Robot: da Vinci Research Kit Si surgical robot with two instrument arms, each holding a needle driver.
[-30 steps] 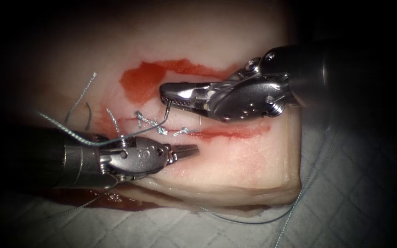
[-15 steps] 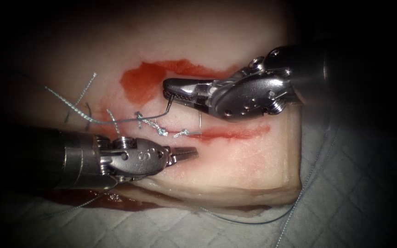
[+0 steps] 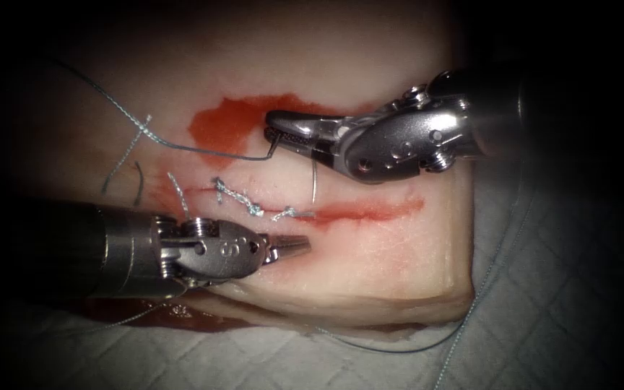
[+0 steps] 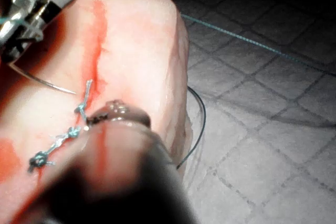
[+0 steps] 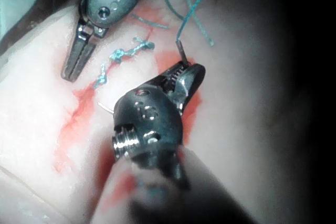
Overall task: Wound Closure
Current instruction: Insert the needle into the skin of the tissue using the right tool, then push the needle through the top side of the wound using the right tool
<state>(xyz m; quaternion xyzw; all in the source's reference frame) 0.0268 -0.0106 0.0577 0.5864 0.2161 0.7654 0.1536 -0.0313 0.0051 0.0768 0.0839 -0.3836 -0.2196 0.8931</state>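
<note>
My right tool (image 3: 272,130) is shut on the curved needle (image 3: 315,180) close to its thread end, above the far side of the cut (image 3: 370,209). The needle arcs down under the jaws and its point hangs just over the cut, beside the last knot (image 3: 287,211); I cannot tell if it touches the tissue (image 3: 370,253). Thread (image 3: 182,148) runs in a loose curve from the needle's tail leftward and up. My left tool (image 3: 303,245) lies shut and holds nothing, on the near side of the cut. The wrist views show the needle (image 4: 42,80) and the right tool (image 5: 184,74).
Tied stitches (image 3: 253,206) cross the cut's left part, with cut thread ends (image 3: 128,155) standing further left. Red fluid (image 3: 222,126) pools behind the cut. A long slack thread (image 3: 471,310) trails over the grey quilted cloth (image 3: 543,325) past the tissue's right edge.
The right tool has moved up and to the right with the needle. The thread that lay over the left tool's wrist has lifted and swung toward the upper left. The left tool barely moved.
</note>
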